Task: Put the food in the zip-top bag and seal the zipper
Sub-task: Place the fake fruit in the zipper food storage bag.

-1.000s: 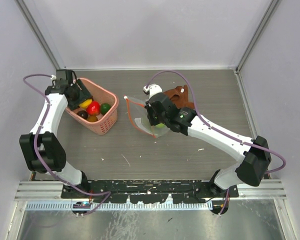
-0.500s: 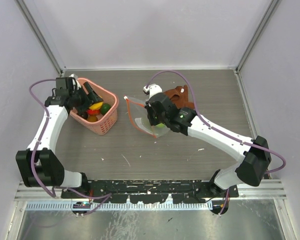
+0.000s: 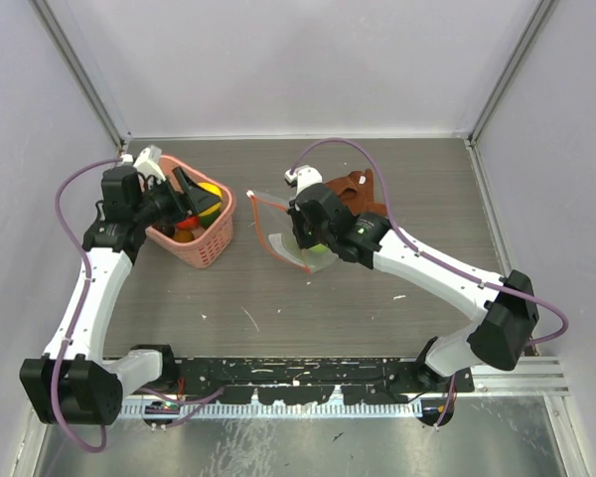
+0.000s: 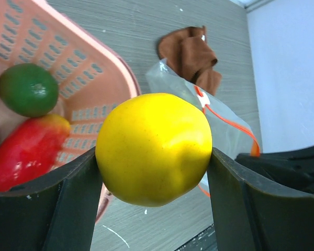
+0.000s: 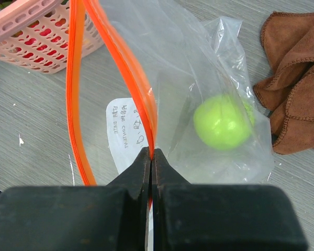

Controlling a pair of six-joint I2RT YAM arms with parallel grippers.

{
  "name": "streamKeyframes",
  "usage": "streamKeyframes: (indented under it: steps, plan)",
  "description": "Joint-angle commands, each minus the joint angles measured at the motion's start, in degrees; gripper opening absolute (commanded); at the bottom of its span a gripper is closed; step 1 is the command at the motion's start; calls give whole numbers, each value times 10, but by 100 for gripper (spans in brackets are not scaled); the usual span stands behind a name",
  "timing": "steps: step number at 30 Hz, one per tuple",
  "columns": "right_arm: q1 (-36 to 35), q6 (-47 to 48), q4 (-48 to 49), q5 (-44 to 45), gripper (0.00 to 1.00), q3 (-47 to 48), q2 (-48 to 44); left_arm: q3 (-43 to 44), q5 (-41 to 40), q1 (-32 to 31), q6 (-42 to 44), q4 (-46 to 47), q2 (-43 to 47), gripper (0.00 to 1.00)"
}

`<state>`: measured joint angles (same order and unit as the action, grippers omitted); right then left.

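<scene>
My left gripper (image 3: 201, 197) is shut on a yellow fruit (image 4: 154, 148) and holds it above the pink basket's right rim; the fruit also shows in the top view (image 3: 209, 194). The clear zip-top bag (image 5: 199, 83) lies right of the basket with its mouth open. Its red zipper strip (image 5: 76, 104) forms an open loop. My right gripper (image 5: 152, 157) is shut on the upper zipper edge and holds it up; it also shows in the top view (image 3: 300, 238). A green fruit (image 5: 221, 123) lies inside the bag. The bag also shows in the top view (image 3: 283, 229).
The pink perforated basket (image 3: 219, 234) stands at the left and holds a green fruit (image 4: 27, 89) and a red fruit (image 4: 26, 151). A brown cloth (image 3: 356, 189) lies behind the bag; it also shows in the right wrist view (image 5: 295, 83). Enclosure walls stand on three sides.
My left gripper has lifted out of the basket with the yellow fruit and swung right toward the basket's right rim. The right arm and bag have not moved.
</scene>
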<state>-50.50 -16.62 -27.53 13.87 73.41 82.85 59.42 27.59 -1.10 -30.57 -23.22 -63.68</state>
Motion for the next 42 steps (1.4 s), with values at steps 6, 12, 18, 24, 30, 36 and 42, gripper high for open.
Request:
streamKeyframes:
  steps: [6, 12, 18, 24, 30, 36, 42]
  plan:
    - [2, 6, 14, 7, 0, 31, -4, 9, 78, -68, -27, 31, 50, 23]
    - [2, 5, 14, 5, 0, 32, -4, 1, 81, -111, -61, 32, 83, 24]
    - [3, 5, 14, 1, 0, 32, -8, -36, 70, -163, -104, 72, 98, 24]
    - [2, 2, 18, -8, 0, 27, -17, -44, 17, -233, -107, 104, 58, 26]
    - [2, 0, 18, -9, 0, 22, -26, -40, -37, -258, -107, 128, 21, 30]
    - [2, -3, 22, -39, 0, 18, -35, -37, -98, -275, -98, 121, -18, 37]
    - [3, -8, 27, -56, 0, 15, -35, -23, -151, -284, -96, 104, -43, 50]
